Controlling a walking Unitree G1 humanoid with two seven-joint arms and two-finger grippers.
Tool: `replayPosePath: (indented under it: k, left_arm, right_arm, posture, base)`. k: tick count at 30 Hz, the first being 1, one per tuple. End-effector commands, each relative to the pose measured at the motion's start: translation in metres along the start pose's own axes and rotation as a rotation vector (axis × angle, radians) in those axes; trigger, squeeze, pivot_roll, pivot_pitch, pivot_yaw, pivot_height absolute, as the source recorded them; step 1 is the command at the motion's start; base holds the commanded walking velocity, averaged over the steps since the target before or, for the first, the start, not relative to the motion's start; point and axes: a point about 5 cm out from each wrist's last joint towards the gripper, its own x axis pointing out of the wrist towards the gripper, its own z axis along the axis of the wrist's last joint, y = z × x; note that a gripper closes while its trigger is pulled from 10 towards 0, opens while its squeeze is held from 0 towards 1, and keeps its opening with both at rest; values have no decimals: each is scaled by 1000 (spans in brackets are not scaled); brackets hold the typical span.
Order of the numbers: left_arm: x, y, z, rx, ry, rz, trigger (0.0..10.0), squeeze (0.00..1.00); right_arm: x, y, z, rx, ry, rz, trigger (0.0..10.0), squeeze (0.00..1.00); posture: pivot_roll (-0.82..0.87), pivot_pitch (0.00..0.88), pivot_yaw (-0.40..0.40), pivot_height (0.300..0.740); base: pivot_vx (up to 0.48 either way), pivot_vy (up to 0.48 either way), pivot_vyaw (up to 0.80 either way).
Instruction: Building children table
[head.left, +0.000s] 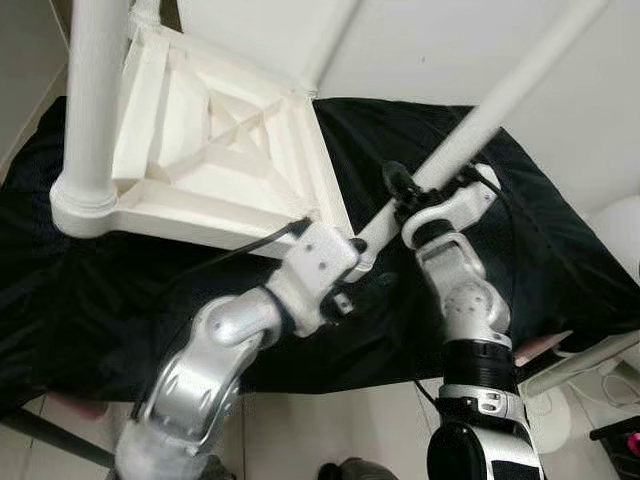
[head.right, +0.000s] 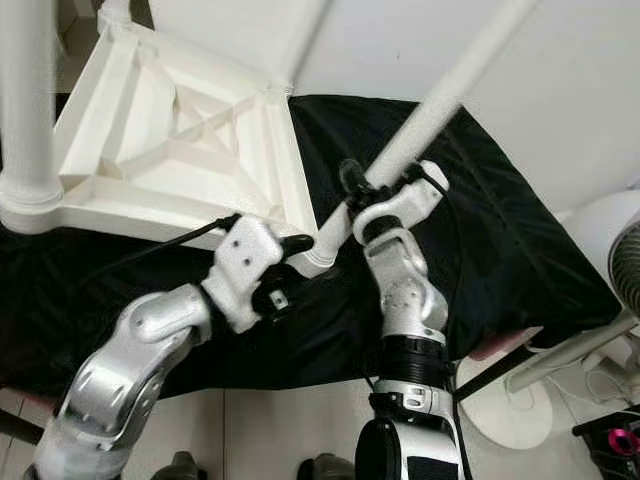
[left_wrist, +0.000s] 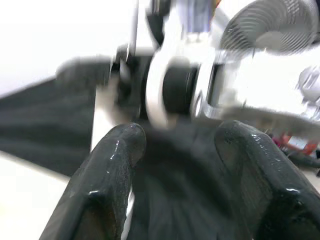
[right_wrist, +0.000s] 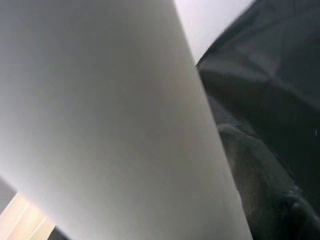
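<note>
A white plastic children's table (head.left: 215, 150) lies upside down on a surface covered in black cloth (head.left: 90, 290), its ribbed underside facing up. One thick white leg (head.left: 95, 100) stands in the near-left corner. Another white leg (head.left: 500, 100) slants down to the corner socket (head.left: 358, 250) nearest me. My right gripper (head.left: 405, 195) is shut on this slanted leg just above the socket; in the right wrist view the leg (right_wrist: 110, 115) is pressed close against the camera. My left gripper (head.left: 358, 283) is open beside that corner, its black fingers (left_wrist: 120, 150) apart with nothing between them.
The cloth-covered surface ends just in front of me, with tiled floor (head.left: 330, 420) below. A white fan (head.right: 625, 270) with a round base (head.right: 510, 410) stands to the right, near a pink object (head.right: 620, 440). A white wall (head.left: 560, 60) rises behind.
</note>
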Motion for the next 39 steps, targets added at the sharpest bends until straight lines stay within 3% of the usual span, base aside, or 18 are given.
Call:
replayPosePath:
  k: [1, 2, 3, 4, 7, 8, 18, 20, 26, 29, 31, 33, 35, 36, 38, 39]
  left_arm:
    - [2, -1, -2, -9, 14, 18, 10000, 0]
    - [6, -4, 2, 0, 5, -12, 10000, 0]
    - [6, -4, 2, 0, 5, -12, 10000, 0]
    - [9, -7, 4, -1, -3, -37, 10000, 0]
    - [11, -9, 5, -5, -7, -59, 10000, 0]
    - [16, -12, 5, 15, -4, -88, 10000, 0]
    - [23, -10, 3, 74, 7, -97, 10000, 0]
    - [24, -4, -3, 91, 25, -88, 10000, 0]
    - [20, 8, -14, 118, 59, -78, 10000, 0]
    - [17, 12, -18, 136, 78, -87, 10000, 0]
    - [17, 12, -18, 136, 78, -87, 10000, 0]
    - [15, 12, -19, 140, 85, -100, 10000, 0]
    - [15, 12, -19, 140, 85, -100, 10000, 0]
    - [14, 11, -21, 138, 89, -107, 10000, 0]
    - [14, 11, -21, 138, 89, -107, 10000, 0]
    - [13, 10, -22, 137, 93, -112, 10000, 0]
  right_arm:
    - [-1, 3, -23, 255, 60, 54, 10000, 0]
    - [-5, -12, -25, 388, 57, 49, 10000, 0]
    - [-5, -12, -25, 388, 57, 49, 10000, 0]
    - [-10, -28, -28, 485, 45, 30, 10000, 0]
    - [-14, -41, -30, 548, 28, 8, 10000, 0]
    - [-21, -60, -36, 576, 12, -40, 10000, 0]
    - [-24, -59, -50, 510, 91, -23, 10000, 0]
    - [-27, -60, -52, 475, 111, -22, 10000, 0]
    - [-37, -69, -46, 481, 86, -33, 10000, 0]
    - [-47, -78, -40, 551, 37, -53, 10000, 0]
    - [-47, -78, -40, 551, 37, -53, 10000, 0]
    - [-57, -89, -34, 671, -27, -68, 10000, 0]
    - [-57, -89, -34, 671, -27, -68, 10000, 0]
    - [-63, -92, -28, 757, -90, -45, 10000, 0]
    - [-63, -92, -28, 757, -90, -45, 10000, 0]
    - [-67, -93, -23, 811, -144, -10, 10000, 0]
  posture:
    - [30, 31, -59, 740]
    - [30, 34, -63, 740]
    - [30, 34, -63, 740]
    - [33, 39, -66, 740]
    - [31, 40, -67, 740]
    - [38, 48, -69, 740]
    - [33, 62, -66, 740]
    - [27, 64, -63, 740]
    - [9, 69, -52, 740]
    - [-3, 73, -41, 740]
    - [-3, 73, -41, 740]
    - [-1, 74, -32, 740]
    - [-1, 74, -32, 740]
    - [-5, 78, -18, 740]
    - [-5, 78, -18, 740]
    - [-3, 77, -8, 740]
  base:
    - [0, 0, 0]
    - [0, 0, 0]
    - [0, 0, 0]
    - [0, 0, 0]
    - [0, 0, 0]
    - [0, 0, 0]
    - [0, 0, 0]
    - [0, 0, 0]
    - [0, 0, 0]
    - [0, 0, 0]
    - [0, 0, 0]
    - [0, 0, 0]
    - [0, 0, 0]
    - [0, 0, 0]
    - [0, 0, 0]
    - [0, 0, 0]
